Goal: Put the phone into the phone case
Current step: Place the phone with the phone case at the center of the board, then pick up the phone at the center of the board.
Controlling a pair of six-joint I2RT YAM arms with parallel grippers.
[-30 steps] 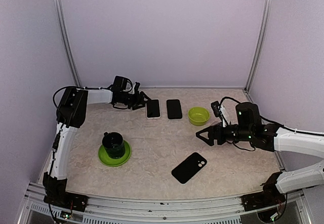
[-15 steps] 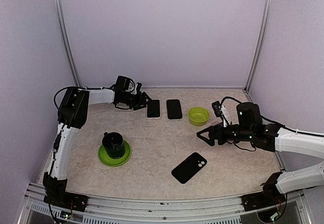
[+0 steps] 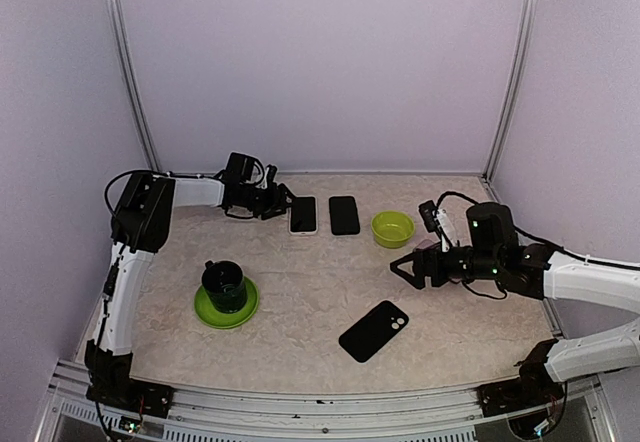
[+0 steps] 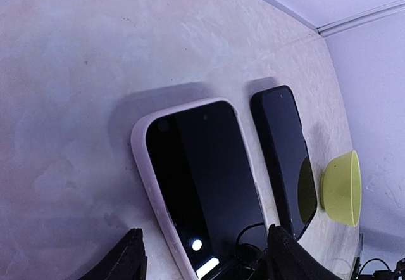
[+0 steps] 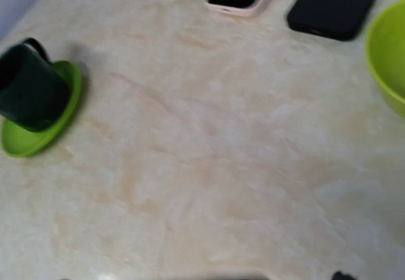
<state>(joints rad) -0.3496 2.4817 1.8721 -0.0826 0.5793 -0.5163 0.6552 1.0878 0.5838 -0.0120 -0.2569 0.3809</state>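
Note:
A phone with a dark screen in a pale pink case (image 3: 302,214) lies at the back of the table. It also shows in the left wrist view (image 4: 202,178). A bare black phone (image 3: 344,215) lies face up just right of it, seen too in the left wrist view (image 4: 285,159). A black phone-shaped piece with a camera cut-out (image 3: 373,330) lies alone near the front; whether it is a case or a phone face down I cannot tell. My left gripper (image 3: 283,202) is open, its fingers (image 4: 134,258) at the pink-cased phone's left edge, by its far end. My right gripper (image 3: 400,267) is open and empty above the table, between the bowl and that black piece.
A lime green bowl (image 3: 392,228) stands right of the black phone. A dark green cup (image 3: 224,281) sits on a lime saucer (image 3: 205,312) at the left. The right wrist view shows the cup (image 5: 28,87), the bowl (image 5: 389,58) and both phones at the top.
Almost nothing. My right gripper has drifted slightly to the right. My left gripper stays at the pink-cased phone.

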